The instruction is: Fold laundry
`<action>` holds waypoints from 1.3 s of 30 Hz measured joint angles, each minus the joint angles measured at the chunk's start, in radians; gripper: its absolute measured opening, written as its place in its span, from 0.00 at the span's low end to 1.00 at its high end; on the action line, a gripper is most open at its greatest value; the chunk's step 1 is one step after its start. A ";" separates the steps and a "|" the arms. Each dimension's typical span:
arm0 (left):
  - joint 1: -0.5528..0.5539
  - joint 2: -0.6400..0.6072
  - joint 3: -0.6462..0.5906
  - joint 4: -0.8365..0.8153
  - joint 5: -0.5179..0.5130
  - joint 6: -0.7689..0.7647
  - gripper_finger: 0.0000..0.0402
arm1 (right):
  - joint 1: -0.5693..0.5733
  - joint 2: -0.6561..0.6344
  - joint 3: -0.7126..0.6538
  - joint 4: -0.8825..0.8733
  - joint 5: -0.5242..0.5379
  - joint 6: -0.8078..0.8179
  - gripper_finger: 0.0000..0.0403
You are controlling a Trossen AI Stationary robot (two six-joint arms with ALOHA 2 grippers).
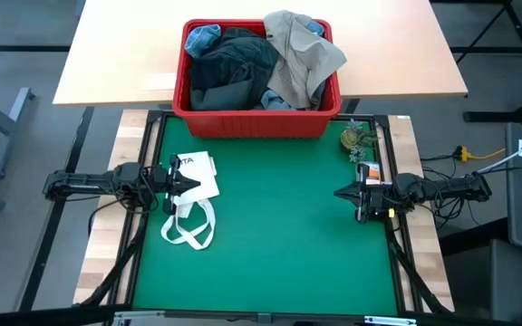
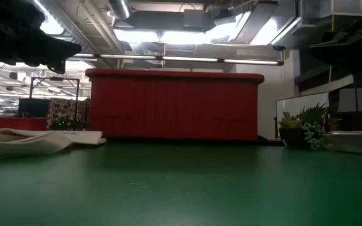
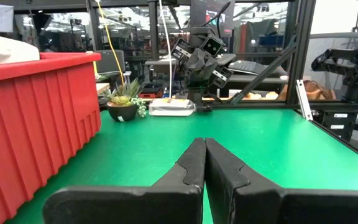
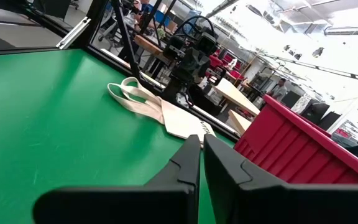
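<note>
Laundry (image 1: 261,63) piled in the red bin (image 1: 252,118) at the far edge of the green table (image 1: 279,254): dark jeans, beige piece draped over the right side, bit of light blue at the left corner. Left gripper (image 1: 188,186) over the white tote bag (image 1: 193,195), fingers (image 3: 194,168) pressed together, holding nothing. Right gripper (image 1: 341,193) near the right edge, fingers (image 4: 188,162) closed, empty. Small potted plant (image 1: 359,140) beside the bin.

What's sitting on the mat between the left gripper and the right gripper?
In the high view, part of the white tote bag lies just past the left gripper; from there to the right gripper the green mat is bare.
</note>
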 joint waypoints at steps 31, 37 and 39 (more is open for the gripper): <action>0.000 0.000 0.000 0.080 -0.046 -0.024 0.00 | 0.000 0.000 0.000 0.000 0.000 0.000 0.06; 0.000 0.000 0.000 0.135 -0.135 -0.090 0.08 | 0.000 0.000 0.000 0.002 0.000 0.000 0.06; 0.000 0.000 0.000 0.144 -0.163 -0.110 0.13 | 0.000 0.000 0.000 0.003 0.000 0.000 0.06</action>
